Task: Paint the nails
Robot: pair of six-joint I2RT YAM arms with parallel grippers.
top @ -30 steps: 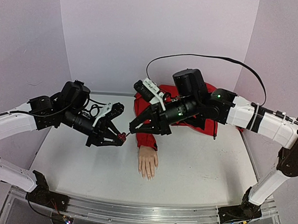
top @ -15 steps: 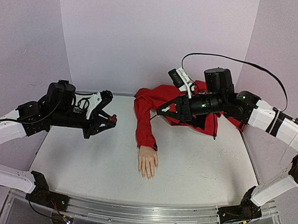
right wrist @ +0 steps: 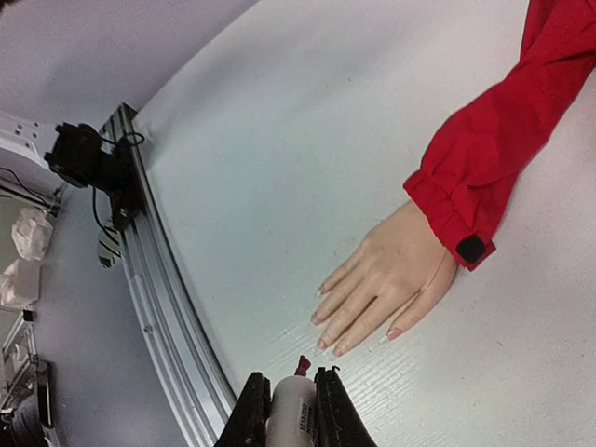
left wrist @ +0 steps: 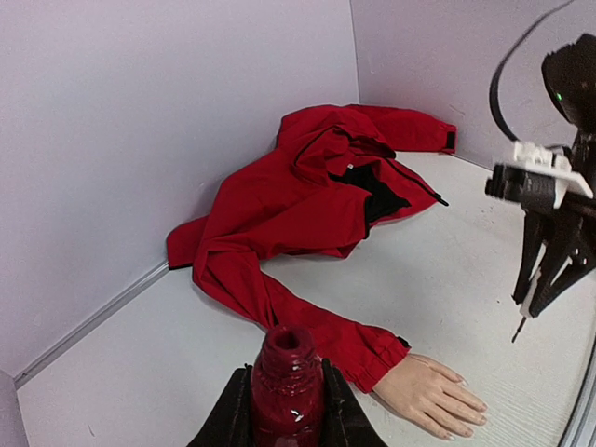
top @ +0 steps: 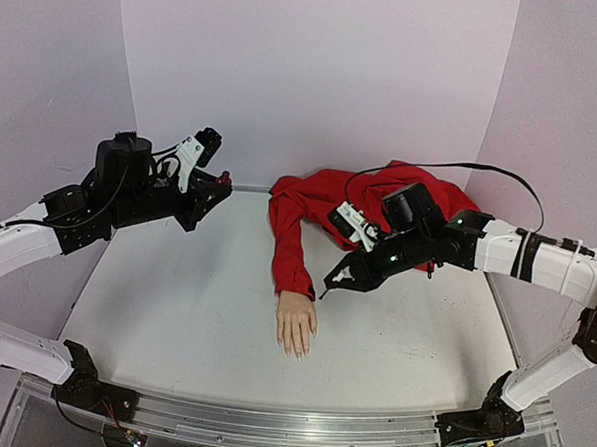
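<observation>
Now that the two arms, which a second ago met over the middle of the desk (top: 174,307) with the brush at the bottle's mouth, have parted, the job reads as passing from loading polish to laying it on. Nearest, the mannequin hand (top: 296,324) lies palm down where it was, fingers pointing at the near rail (top: 268,424). The nails (right wrist: 322,344) look plain pink, none painted as far as I can tell. Just behind it, the right tool (top: 341,276) has swung out and come down low beside the red sleeve (top: 289,253). It is clamped on the white cap (right wrist: 291,417), and the brush (right wrist: 302,364) hangs near the wrist, off the desk and touching no finger yet. Farther back, the left tool (top: 213,182) has drawn up and away toward the back left corner. It is clamped on the uncapped bottle (left wrist: 287,382), which is now well apart from the hand. As for room, the fingertips lie toward the near rail, so the brush probably has to travel toward that edge and drop gently. Open desk shows on both sides of the hand, which should give the right arm a free sweep. Behind, the sleeve and the bunched jacket (top: 380,188) crowd the approach, and the side walls and back wall (top: 316,74) close the space beyond.
</observation>
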